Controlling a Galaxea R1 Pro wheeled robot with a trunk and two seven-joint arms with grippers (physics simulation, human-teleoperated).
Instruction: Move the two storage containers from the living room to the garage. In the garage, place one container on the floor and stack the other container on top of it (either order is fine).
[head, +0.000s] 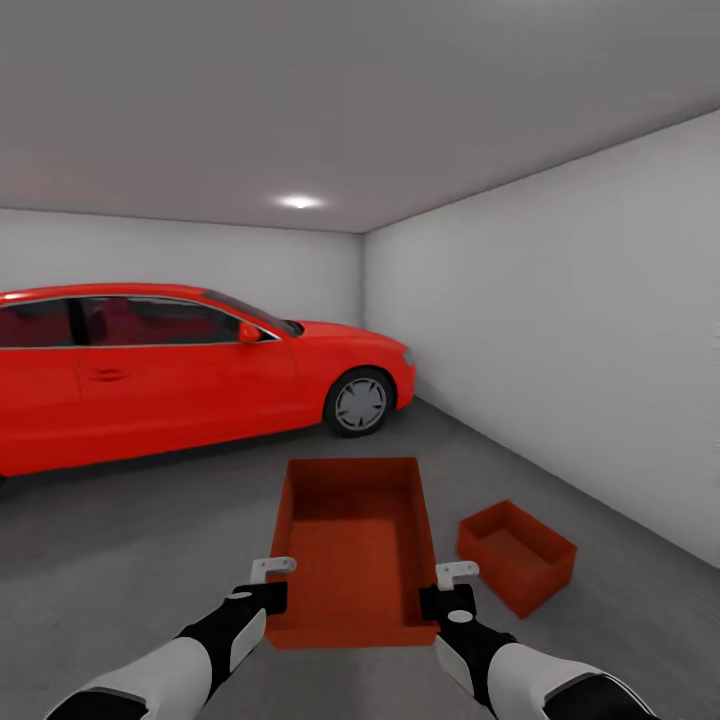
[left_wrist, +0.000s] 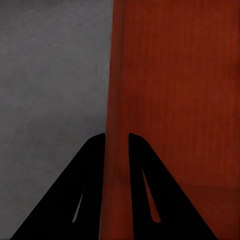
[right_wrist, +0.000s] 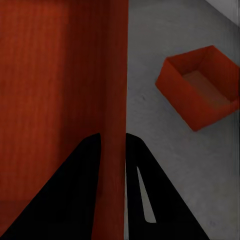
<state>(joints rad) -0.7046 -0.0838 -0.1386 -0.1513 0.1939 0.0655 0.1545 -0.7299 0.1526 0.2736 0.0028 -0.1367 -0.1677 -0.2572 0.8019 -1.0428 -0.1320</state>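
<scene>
1. Held container (head: 355, 545) sits lower centre of the head view, carried off the floor (head: 130, 560). Left tool (head: 268, 590) pinches its left wall, right tool (head: 442, 592) its right wall; both closed narrow on the rims.
2. Second container (head: 516, 555) rests on the floor lower right, well apart.
3. Risk: thin-wall pinch. Uneven arm motion could twist or drop the bin.
4. Risk: the stack needs a shift right; misalignment would catch a rim.
5. Hidden: held bin's underside, red car (head: 150, 375) cut off at left edge.

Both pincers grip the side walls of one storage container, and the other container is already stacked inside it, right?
Not stacked. The left pincer and right pincer do clamp the held container by its walls, but the other container sits apart on the garage floor, empty, to the right. The head view shows it.
</scene>
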